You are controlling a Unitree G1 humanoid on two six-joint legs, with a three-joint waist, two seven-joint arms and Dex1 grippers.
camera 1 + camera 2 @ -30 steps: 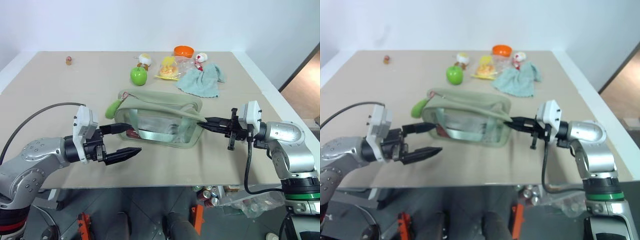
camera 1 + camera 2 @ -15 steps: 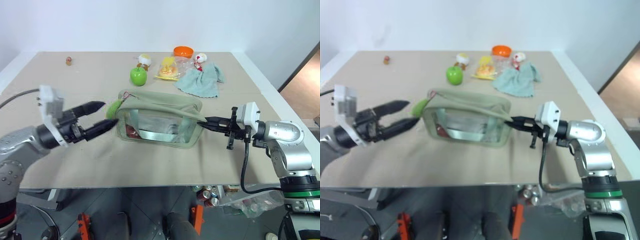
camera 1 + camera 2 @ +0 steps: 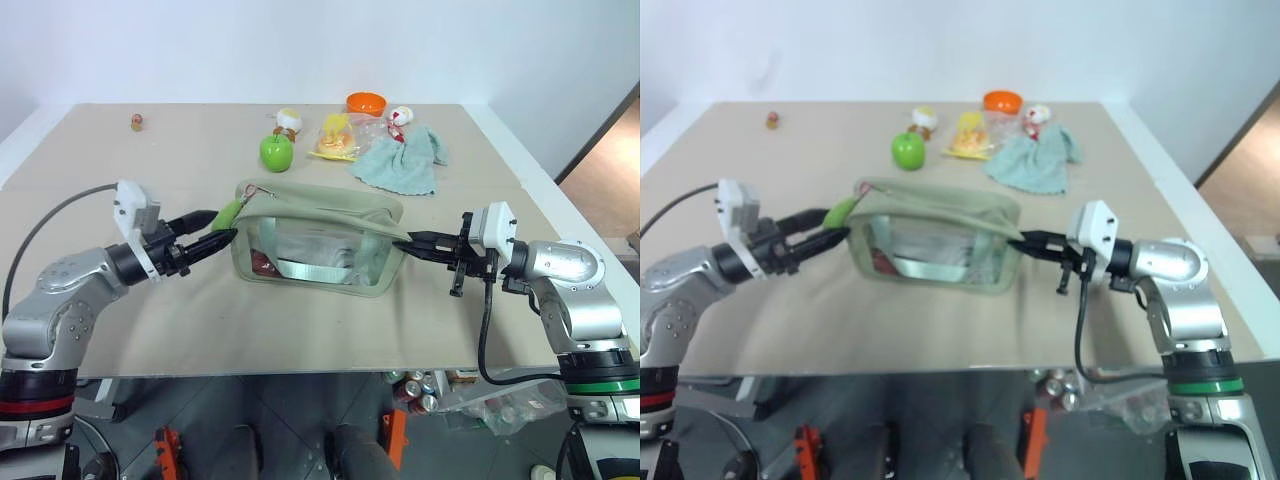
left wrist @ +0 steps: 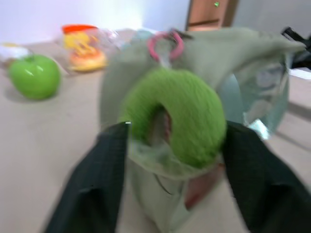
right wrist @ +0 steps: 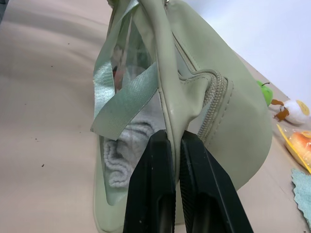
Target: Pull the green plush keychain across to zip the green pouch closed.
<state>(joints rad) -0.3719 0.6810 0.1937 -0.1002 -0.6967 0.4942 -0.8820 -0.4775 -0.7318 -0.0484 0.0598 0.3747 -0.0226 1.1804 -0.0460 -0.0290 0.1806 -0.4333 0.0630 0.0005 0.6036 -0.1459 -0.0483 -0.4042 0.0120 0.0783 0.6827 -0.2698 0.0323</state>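
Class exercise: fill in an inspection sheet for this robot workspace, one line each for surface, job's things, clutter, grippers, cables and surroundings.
Surface: beige table, flat, against a white wall.
Job's things: green pouch stands mid-table, with a folded cloth behind its clear window; green plush keychain hangs at its left end.
Clutter: green apple, orange bowl, teal cloth, yellow packet, small toys along the far edge.
Grippers: left gripper straddles the keychain, fingers either side, not clearly pinching; right gripper is shut on the pouch's right end.
Cables: a grey cable loops behind the left arm, a black cable hangs under the right.
Surroundings: cans on the floor below the table.
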